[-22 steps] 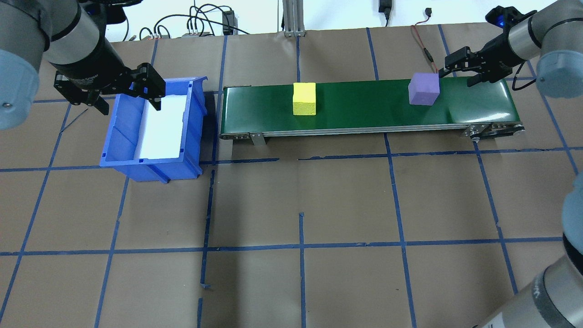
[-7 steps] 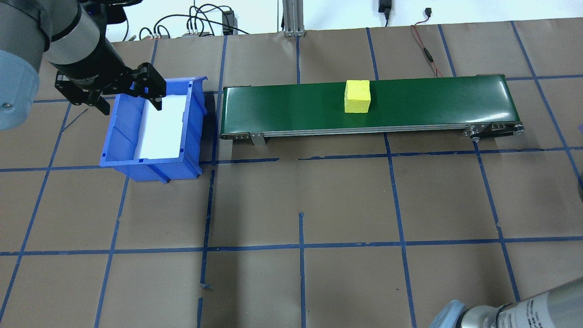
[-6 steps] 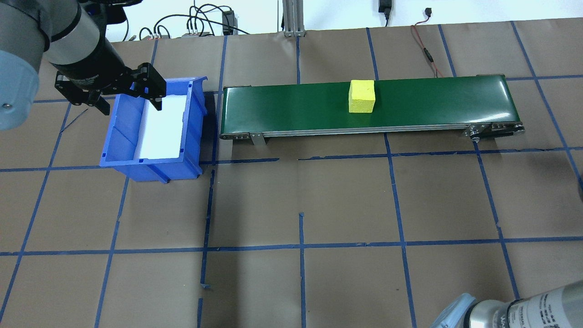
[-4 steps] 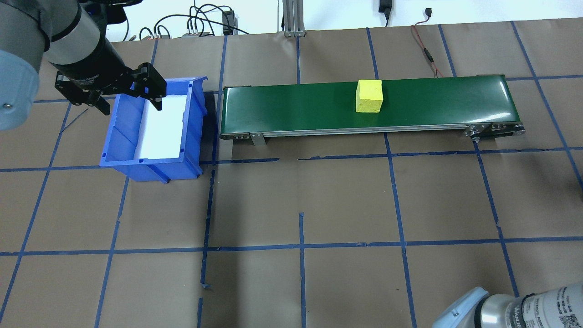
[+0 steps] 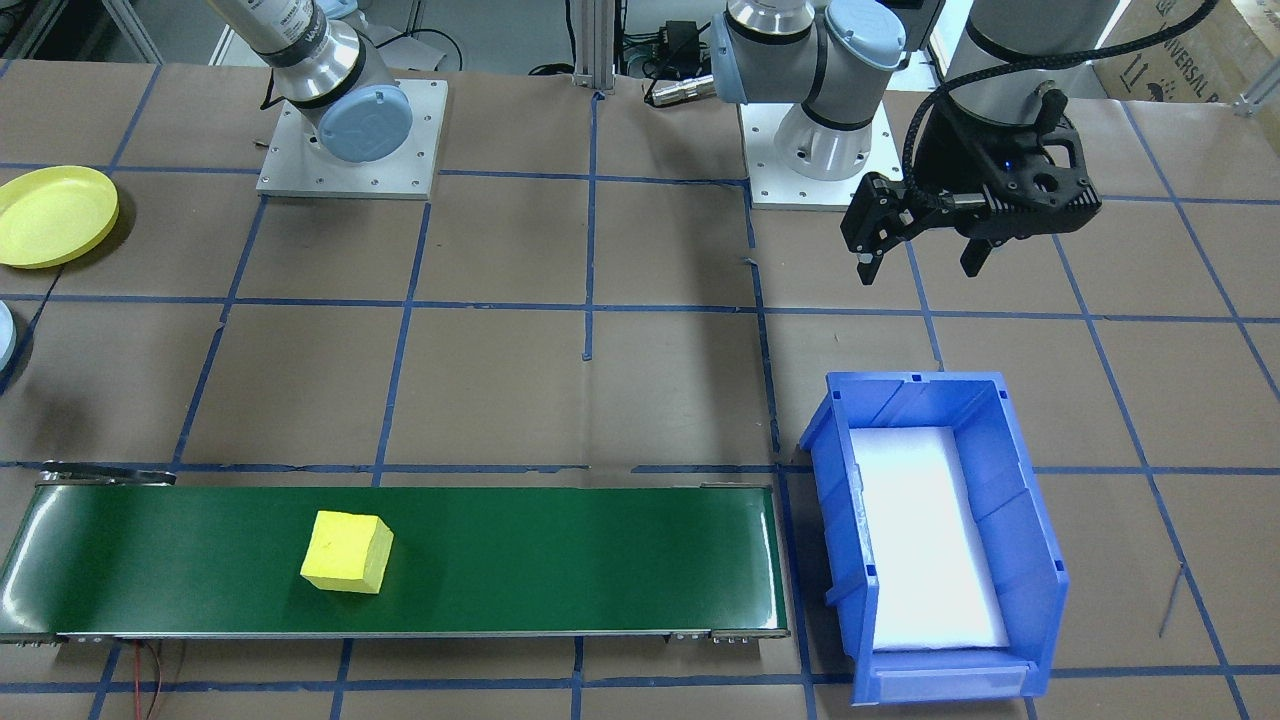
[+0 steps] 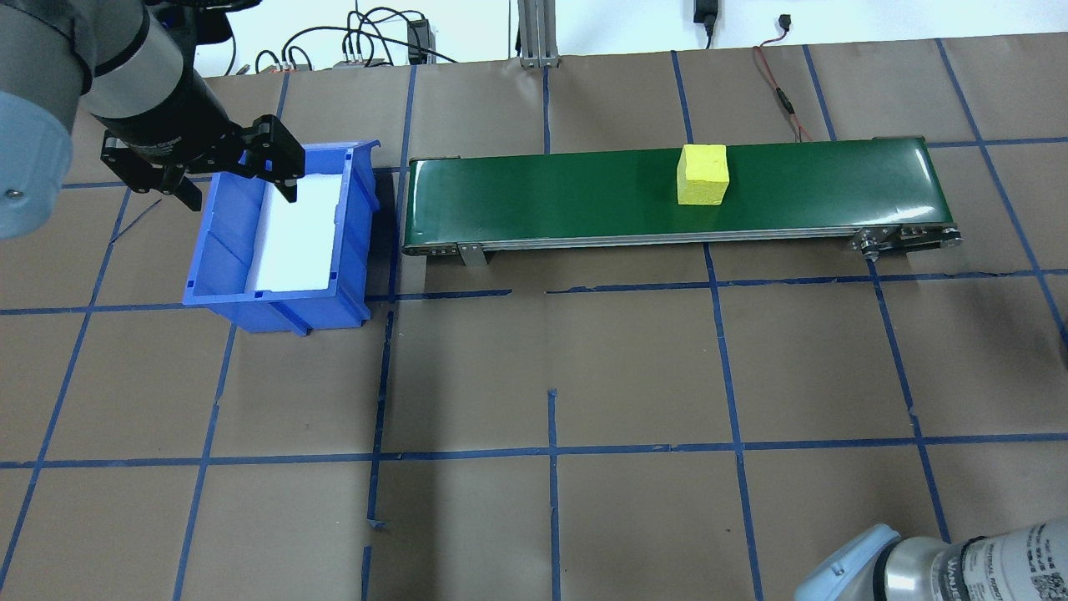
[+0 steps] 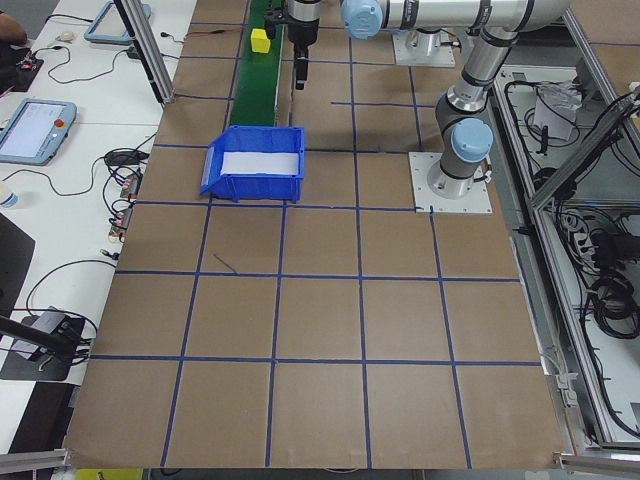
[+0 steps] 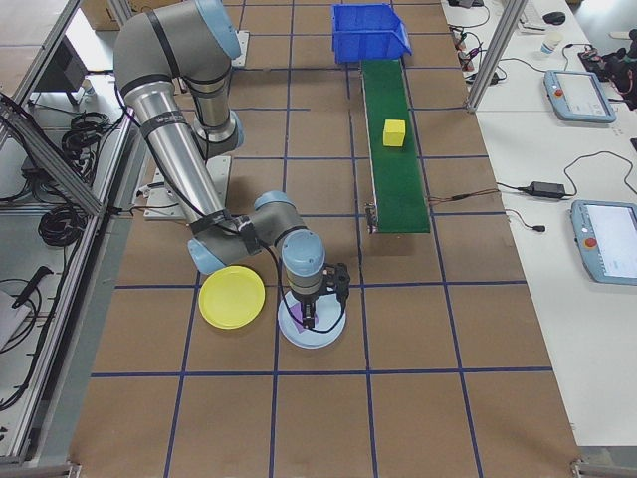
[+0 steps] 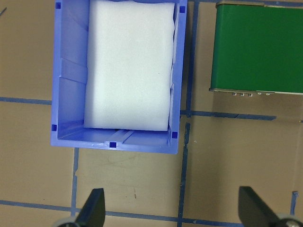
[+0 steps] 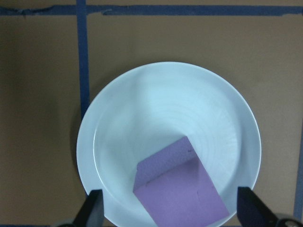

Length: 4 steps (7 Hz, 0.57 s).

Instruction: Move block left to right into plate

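Our right gripper (image 10: 168, 208) hangs over the pale blue plate (image 10: 123, 142) with fingers (image 10: 92, 205) spread wide, and the purple block (image 10: 177, 189) between them lies in the plate, touched by neither finger. Our left gripper (image 5: 918, 262) hovers empty and wide open near the blue bin (image 5: 1015, 470). A yellow block (image 6: 702, 174) sits on the green belt (image 6: 542, 196), and a yellow plate (image 8: 232, 297) lies just beside the blue one.

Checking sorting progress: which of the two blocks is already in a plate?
The purple block, lying in the pale blue plate under the right pincer. The yellow block sits on the green conveyor.
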{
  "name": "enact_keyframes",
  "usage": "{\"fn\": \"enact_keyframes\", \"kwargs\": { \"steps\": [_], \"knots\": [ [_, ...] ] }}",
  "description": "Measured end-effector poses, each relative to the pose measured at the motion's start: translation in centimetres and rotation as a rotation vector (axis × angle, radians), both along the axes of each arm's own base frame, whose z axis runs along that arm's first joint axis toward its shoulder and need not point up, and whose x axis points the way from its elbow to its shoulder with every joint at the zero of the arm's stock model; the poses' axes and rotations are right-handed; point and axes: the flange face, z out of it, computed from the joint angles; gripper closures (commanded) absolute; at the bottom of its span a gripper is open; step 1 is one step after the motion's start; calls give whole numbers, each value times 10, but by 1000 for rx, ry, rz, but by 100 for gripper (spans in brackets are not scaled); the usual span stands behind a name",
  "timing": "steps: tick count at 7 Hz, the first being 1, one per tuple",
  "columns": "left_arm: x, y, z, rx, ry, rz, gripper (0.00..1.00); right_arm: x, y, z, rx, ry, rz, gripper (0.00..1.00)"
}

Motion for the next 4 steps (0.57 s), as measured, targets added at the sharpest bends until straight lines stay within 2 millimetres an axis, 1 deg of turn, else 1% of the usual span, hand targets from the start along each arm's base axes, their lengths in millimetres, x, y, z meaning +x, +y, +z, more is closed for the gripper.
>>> {"fn": "enact_keyframes", "kwargs": {
  "steps": [1, 3, 4],
  "knots": [
    [0, 0, 0, 0, 0, 0, 0, 23, -23, 10, -12, 6, -17, 0],
    [0, 0, 0, -1, 0, 0, 0, 92, -96, 42, -64, 36, -30, 0],
    [0, 0, 0, 0, 0, 0, 0, 127, -125, 50, -88, 23, -38, 0]
  ]
}}
